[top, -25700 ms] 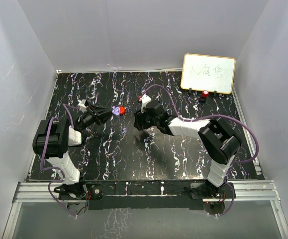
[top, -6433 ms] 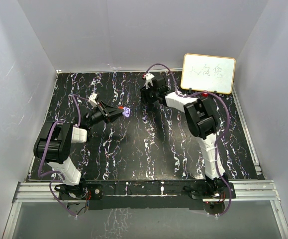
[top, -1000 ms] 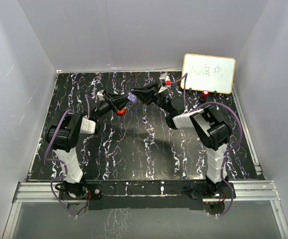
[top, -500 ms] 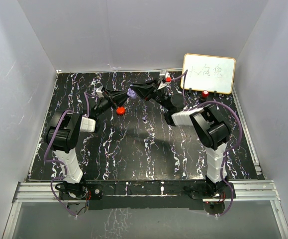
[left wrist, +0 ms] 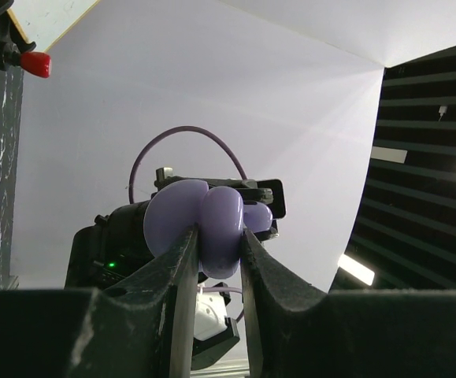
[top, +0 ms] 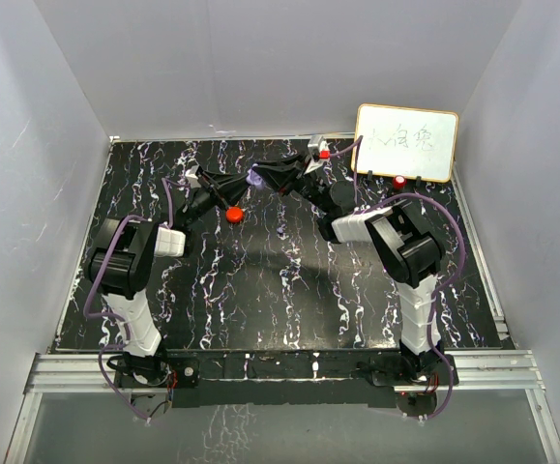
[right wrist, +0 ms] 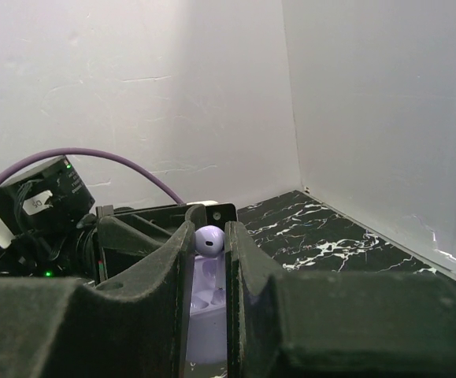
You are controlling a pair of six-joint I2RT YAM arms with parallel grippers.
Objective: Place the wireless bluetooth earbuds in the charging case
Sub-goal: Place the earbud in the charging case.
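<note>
Earbud [right wrist: 209,239]: 1 pale purple piece with a rounded head, sitting pinched between the narrow fingers of the right gripper [right wrist: 209,230].
Charging case [left wrist: 205,227]: pale purple, 2 lobes hinged open, sitting clamped in the fingers of the left gripper [left wrist: 216,240], just below the earbud.
Versus 1.0 s ago: both fingertip pairs are meeting in almost the same place. The red puck [top: 232,214] is staying on the desk [top: 289,290] beside the left fingers.
Only the right wrist view is showing the case's hollows.
</note>
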